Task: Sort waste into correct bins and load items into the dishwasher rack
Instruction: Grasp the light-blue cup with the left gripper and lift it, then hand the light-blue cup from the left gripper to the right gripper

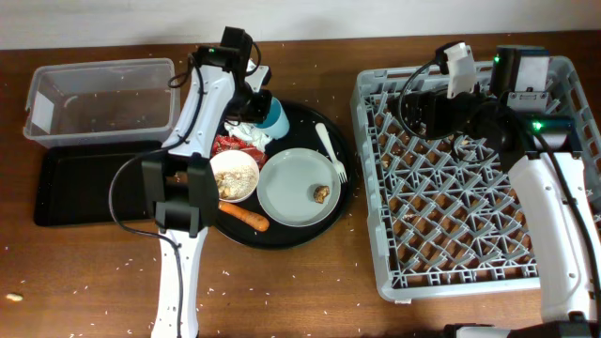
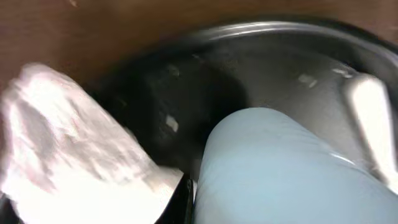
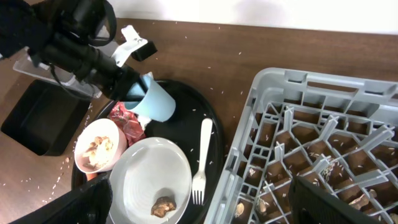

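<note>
My left gripper (image 1: 255, 101) is shut on the rim of the light blue cup (image 1: 275, 117), which tilts over the back of the round black tray; the cup fills the lower right of the left wrist view (image 2: 292, 168) and shows in the right wrist view (image 3: 152, 99). The crumpled white tissue (image 1: 246, 132) (image 2: 68, 155) lies just beside it, on the red wrapper (image 1: 226, 144). The pink bowl (image 1: 235, 176) holds rice. The carrot (image 1: 246, 217), the plate (image 1: 296, 188) with a brown scrap (image 3: 165, 205) and the white fork (image 1: 331, 152) lie on the tray. My right gripper (image 1: 418, 111) (image 3: 200, 186) is open and empty over the rack (image 1: 470, 272).
The clear tub (image 1: 103, 99) stands at the back left, with the shallow black tray (image 1: 84, 188) in front of it. The round black tray (image 1: 310, 239) sits between them and the rack. Rice grains are scattered on the wooden table and in the rack cells.
</note>
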